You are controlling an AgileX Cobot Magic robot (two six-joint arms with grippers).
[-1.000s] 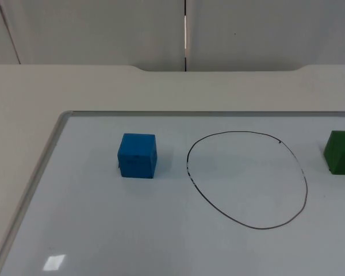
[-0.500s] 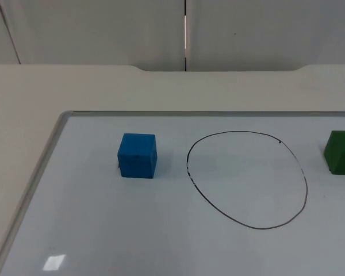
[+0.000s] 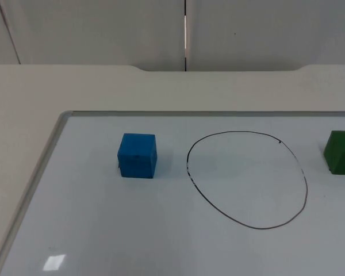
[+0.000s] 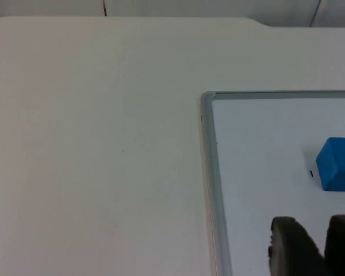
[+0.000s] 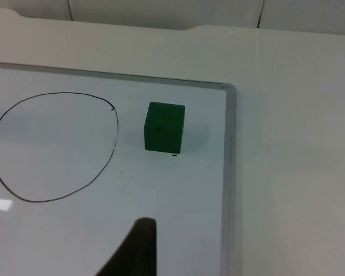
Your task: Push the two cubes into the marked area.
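Left gripper [image 4: 310, 247] I see hovering over the whiteboard's [image 3: 103, 230] edge, its fingers close together with a thin gap and nothing between them. My right gripper [image 5: 139, 250] hangs over the board too; I cannot tell how its fingers stand. In the top view the blue cube [image 3: 137, 155] sits left of centre, just outside the drawn ring [image 3: 247, 179]. The green cube [image 3: 340, 152] lies at the right edge, also outside.

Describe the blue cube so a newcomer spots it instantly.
On the whiteboard is a hand-drawn black oval. The blue cube sits just outside its left edge, not touching the line. The only other cube is green, beyond the oval's right side.
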